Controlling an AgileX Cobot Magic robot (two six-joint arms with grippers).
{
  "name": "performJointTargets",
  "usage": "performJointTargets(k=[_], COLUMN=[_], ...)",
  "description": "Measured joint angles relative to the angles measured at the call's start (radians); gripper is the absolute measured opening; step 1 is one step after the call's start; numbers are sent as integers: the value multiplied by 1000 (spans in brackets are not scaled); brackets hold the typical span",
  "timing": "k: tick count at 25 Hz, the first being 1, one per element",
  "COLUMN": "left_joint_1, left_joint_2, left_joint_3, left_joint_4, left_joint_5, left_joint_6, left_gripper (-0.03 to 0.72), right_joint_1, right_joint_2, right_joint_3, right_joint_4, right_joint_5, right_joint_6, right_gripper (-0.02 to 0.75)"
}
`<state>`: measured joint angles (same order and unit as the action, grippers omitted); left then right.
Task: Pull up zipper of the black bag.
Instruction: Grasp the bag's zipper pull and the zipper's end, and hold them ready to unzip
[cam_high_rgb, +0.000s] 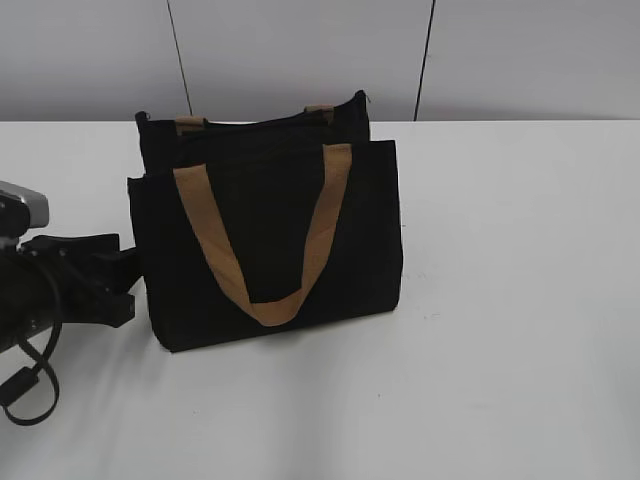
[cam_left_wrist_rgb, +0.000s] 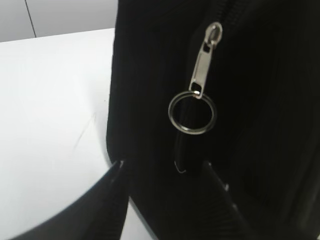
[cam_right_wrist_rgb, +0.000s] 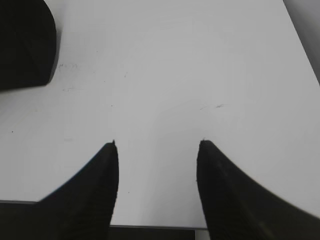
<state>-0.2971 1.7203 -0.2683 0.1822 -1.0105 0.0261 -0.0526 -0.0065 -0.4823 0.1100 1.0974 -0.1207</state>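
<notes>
Item one, the white table (cam_high_rgb: 520, 300). Near its far edge and left of centre stands the black bag (cam_high_rgb: 270, 250), upright, its tan handle (cam_high_rgb: 262, 240) hanging down the front panel.

The exterior view gives us the whole bag but hides the pull; only the left wrist view shows the zipper (cam_left_wrist_rgb: 205, 67) — a silver tab with a ring (cam_left_wrist_rgb: 192, 113) lying against the bag's end.

The left gripper (cam_left_wrist_rgb: 162, 167) — jaws part open — sits just beside that end below the ring, holding nothing we can see.

The right gripper (cam_right_wrist_rgb: 157, 145) is likewise part open, over bare table, gripping nothing.
</notes>
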Motion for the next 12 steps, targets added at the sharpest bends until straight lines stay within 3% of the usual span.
performJointTargets(k=[12], left_joint_1=[0], left_joint_2=[130], left_joint_3=[-105], left_joint_4=[44], left_joint_5=[-23], left_joint_6=[-49], left_gripper=[323], right_joint_1=[0], right_joint_2=[0], right_joint_3=[0], right_joint_4=[0], right_joint_5=[0], right_joint_6=[0], right_gripper=[401])
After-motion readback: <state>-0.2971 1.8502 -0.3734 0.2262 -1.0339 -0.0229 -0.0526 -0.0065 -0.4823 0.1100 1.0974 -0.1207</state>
